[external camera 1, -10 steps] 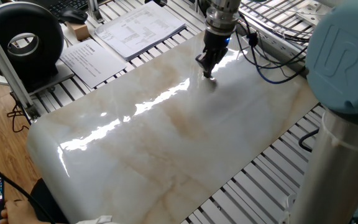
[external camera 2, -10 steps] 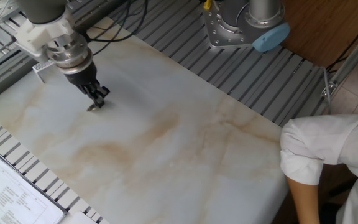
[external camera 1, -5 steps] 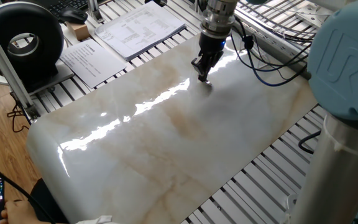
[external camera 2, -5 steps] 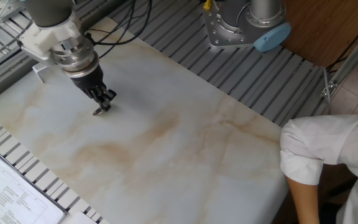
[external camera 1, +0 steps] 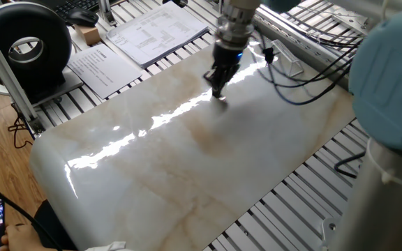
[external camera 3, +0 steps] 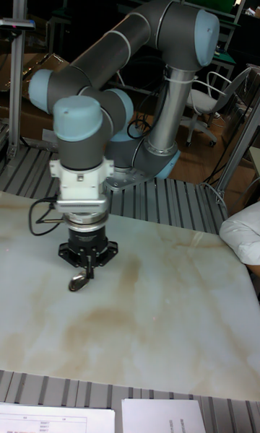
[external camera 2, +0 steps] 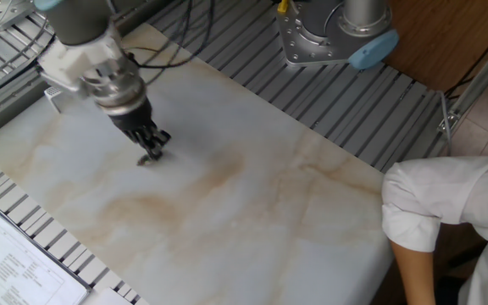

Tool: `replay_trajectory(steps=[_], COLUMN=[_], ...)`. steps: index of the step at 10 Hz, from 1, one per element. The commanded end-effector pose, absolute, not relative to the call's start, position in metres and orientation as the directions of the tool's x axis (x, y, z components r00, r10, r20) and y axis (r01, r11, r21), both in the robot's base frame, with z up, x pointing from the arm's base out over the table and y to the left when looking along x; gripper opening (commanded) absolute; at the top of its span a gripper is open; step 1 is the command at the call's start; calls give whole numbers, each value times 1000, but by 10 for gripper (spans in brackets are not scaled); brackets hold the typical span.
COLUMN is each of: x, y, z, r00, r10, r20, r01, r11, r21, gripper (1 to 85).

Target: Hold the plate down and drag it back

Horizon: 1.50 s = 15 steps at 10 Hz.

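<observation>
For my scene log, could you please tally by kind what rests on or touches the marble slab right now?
Clear plastic stand, at the slab's far edge: 1
Total: 1

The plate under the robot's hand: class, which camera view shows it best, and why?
The tall fixed view: the plate shows as a shiny silver disc just below the hand. In one fixed view it is a small grey blur under the hand; in the other fixed view it is only a tiny glint above the marble slab.
</observation>
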<state>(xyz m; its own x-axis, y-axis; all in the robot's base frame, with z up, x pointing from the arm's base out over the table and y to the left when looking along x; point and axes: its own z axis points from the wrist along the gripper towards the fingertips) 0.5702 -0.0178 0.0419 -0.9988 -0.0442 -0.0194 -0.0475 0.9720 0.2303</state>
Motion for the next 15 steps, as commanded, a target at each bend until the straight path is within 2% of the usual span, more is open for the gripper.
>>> replay_trajectory(steps=[1, 3, 5, 8, 9, 11, 13, 15], x=[572, 562, 565, 568, 566, 557, 554, 558], y=[7, 1, 12, 76, 84, 70, 81, 107], z=[51, 49, 48, 47, 51, 50, 53, 48], r00=[-998, -991, -993, -999, -999, -996, -990, -997], r10=[-48, -137, -114, -36, -32, -94, -143, -78], r20=[-28, -8, -18, -30, -28, -6, -13, -19], r01=[-53, -135, -115, -42, -38, -93, -141, -80], r11=[972, 968, 967, 969, 966, 972, 956, 961], r21=[231, 212, 228, 244, 255, 217, 258, 265], gripper=[10, 10, 10, 10, 10, 10, 10, 10])
